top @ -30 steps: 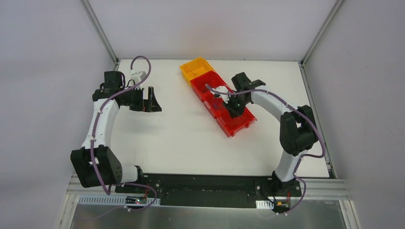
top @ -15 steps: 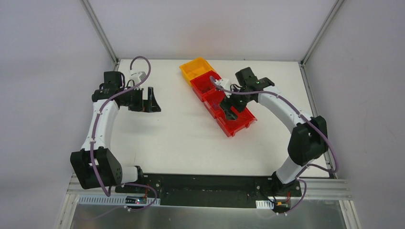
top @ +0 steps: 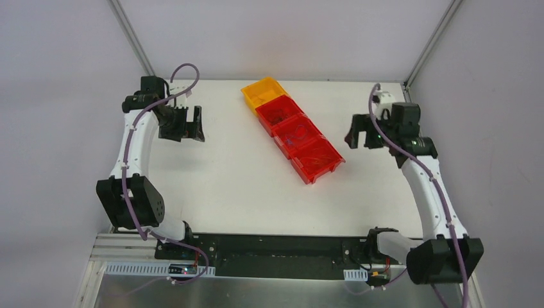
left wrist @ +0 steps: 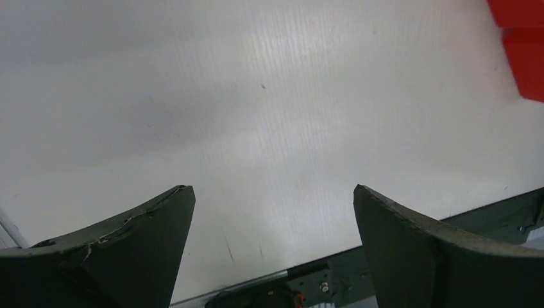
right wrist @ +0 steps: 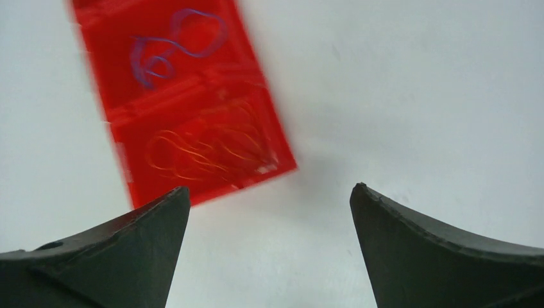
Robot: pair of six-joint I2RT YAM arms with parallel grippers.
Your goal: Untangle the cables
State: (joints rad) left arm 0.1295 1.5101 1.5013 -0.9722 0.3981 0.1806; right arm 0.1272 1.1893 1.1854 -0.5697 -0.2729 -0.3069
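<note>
Both claws gape wide and empty: left gripper [left wrist: 272,192] and right gripper [right wrist: 268,190] hang well apart from the red bins [top: 319,173]. Blue cable [right wrist: 176,42] lies in one compartment, orange cables [right wrist: 205,151] in the next; one colour per compartment keeps strands apart. Sorting looks finished.

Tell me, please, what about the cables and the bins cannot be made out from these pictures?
1. Right wrist view: the orange wires are smeared by motion blur, so the strands cannot be counted.
2. Top view: the red bins are too small to show how many wires lie inside.
3. Left wrist view: the red bins are cut off by the right edge, so their contents are hidden.
</note>
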